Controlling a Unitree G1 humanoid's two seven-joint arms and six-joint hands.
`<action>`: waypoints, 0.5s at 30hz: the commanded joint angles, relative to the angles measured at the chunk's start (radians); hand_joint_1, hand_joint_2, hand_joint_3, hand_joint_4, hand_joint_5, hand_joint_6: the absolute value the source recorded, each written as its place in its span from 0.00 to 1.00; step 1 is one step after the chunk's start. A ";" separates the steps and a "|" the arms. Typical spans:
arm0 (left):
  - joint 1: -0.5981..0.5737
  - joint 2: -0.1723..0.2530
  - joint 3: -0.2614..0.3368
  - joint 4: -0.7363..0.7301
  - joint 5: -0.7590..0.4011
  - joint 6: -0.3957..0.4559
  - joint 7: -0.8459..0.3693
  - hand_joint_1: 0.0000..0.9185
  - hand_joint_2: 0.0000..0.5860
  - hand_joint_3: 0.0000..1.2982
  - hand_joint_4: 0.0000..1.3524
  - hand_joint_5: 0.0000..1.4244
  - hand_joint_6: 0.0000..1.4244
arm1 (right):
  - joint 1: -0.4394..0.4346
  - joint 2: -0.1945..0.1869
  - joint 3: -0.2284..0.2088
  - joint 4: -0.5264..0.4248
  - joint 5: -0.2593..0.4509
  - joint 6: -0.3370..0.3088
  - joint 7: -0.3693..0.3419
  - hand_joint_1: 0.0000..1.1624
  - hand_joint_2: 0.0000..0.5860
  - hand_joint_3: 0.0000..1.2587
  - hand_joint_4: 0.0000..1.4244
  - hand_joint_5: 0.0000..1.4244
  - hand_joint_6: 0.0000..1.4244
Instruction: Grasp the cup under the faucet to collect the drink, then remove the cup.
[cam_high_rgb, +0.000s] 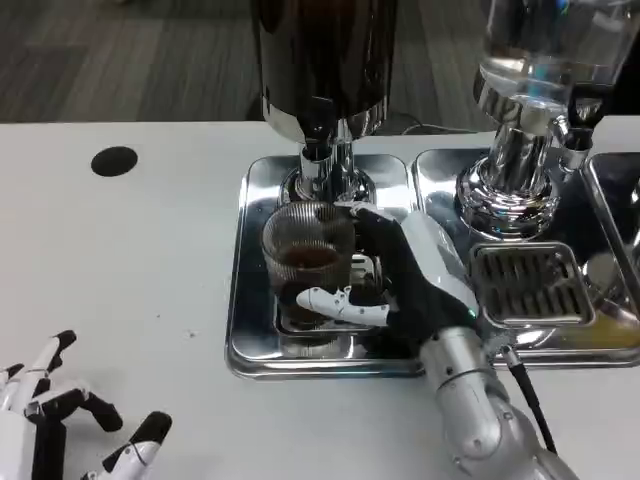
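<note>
A ribbed clear glass cup stands on the drip tray of the dark drink dispenser, right below its chrome faucet. Brown drink fills the cup's lower part. My right hand grips the cup from its right side, with the thumb across the front of the glass and the other fingers behind it. My left hand hovers over the table's near left corner, holding nothing, its fingers spread apart.
A second dispenser with clear liquid stands to the right on its own steel tray with a slotted grate. A black round hole marks the table at the far left. Bare white table lies to the left of the trays.
</note>
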 joint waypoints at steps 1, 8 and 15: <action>-0.004 0.002 -0.007 0.010 0.006 0.001 0.001 0.00 0.28 0.66 0.12 0.17 0.14 | 0.016 0.000 -0.015 0.019 0.014 -0.038 -0.016 0.70 0.34 0.47 0.47 0.31 0.27; -0.009 0.003 -0.009 0.009 0.005 0.003 -0.005 0.00 0.28 0.66 0.12 0.17 0.14 | 0.047 -0.005 -0.030 0.017 0.013 -0.087 -0.051 0.71 0.35 0.52 0.51 0.35 0.30; -0.016 0.002 -0.012 0.007 0.007 0.006 -0.007 0.00 0.28 0.65 0.12 0.17 0.14 | 0.084 -0.021 -0.051 -0.054 0.007 -0.101 -0.069 0.73 0.35 0.56 0.54 0.38 0.32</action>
